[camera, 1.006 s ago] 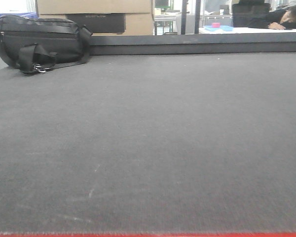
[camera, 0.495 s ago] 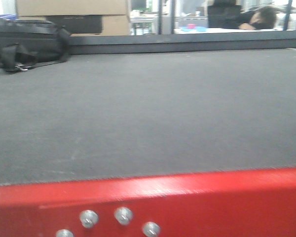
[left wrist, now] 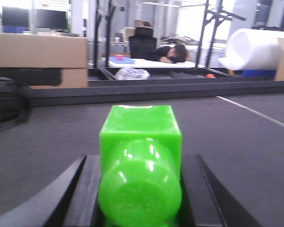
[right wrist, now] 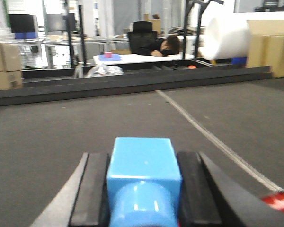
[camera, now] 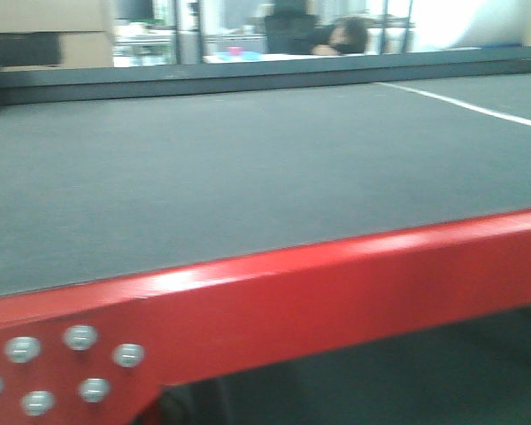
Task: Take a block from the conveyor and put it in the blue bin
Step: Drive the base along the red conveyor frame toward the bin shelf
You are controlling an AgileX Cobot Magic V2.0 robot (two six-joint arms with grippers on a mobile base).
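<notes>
Green block (left wrist: 139, 142) clamped tight in the left gripper (left wrist: 141, 158), low over the dark grey conveyor (left wrist: 236, 142). Blue block (right wrist: 143, 163) clamped likewise in the right gripper (right wrist: 143, 156), near a white line (right wrist: 208, 137).

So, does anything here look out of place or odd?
Only a black bag lying at the far left of the grey belt, near its back rail, where blocks belong. Nothing looks spilled or broken: the left pincer holds a green block squarely, the right pincer a blue block.
</notes>
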